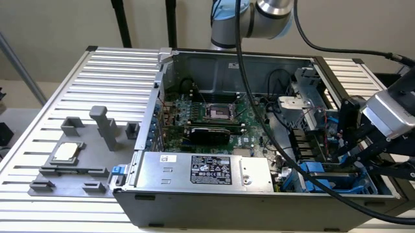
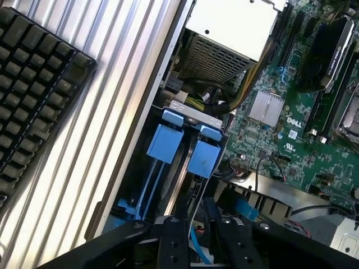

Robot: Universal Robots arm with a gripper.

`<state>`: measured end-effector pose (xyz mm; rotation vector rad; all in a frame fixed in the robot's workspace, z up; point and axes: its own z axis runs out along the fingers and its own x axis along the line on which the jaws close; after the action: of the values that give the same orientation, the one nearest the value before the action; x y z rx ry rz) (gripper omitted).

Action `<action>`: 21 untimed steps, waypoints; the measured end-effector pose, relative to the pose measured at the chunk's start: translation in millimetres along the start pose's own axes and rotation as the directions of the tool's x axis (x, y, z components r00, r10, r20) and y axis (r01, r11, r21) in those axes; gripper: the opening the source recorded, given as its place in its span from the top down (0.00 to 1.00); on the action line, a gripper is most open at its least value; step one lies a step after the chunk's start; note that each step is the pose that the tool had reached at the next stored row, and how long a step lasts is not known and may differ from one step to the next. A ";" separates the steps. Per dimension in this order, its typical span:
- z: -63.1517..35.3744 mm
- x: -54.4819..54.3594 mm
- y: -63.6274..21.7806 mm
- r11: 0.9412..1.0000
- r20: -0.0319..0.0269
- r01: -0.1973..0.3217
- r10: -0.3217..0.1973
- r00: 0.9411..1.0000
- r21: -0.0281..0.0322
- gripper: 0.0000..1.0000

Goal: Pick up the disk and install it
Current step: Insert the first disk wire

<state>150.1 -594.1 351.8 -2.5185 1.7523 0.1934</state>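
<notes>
The counter [image 1: 123, 63] is pale silver, ruled with straight parallel ridges. The blocks [image 1: 104, 126] on it are matte mid-grey, and the small chip [image 1: 66, 151] is shiny silver. The computer case [image 1: 259, 208] is dark grey. Its circuit board [image 1: 250, 141] is green, speckled with tiny silver and black parts. The light grey box [image 1: 162, 170] carries a black label [image 1: 211, 171] with white print. The plastic handles [image 2: 165, 140] are bright blue. The keyboard [image 2: 33, 73] is black, a grid of keys. The heat sink [image 2: 268, 106] is silver with fine stripes. The wires [image 2: 247, 89] are yellow and black. The claw [image 2: 194, 227] is black.
</notes>
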 end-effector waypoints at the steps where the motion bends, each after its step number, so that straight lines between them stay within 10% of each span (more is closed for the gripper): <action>1: -2.5 0.5 -2.3 1.000 0.000 0.000 0.000 1.000 0.000 0.74; 21: -2.4 17.5 -21.7 1.000 0.015 0.000 0.000 1.000 0.000 0.65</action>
<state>176.6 -603.1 351.3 -2.5104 1.7464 0.2115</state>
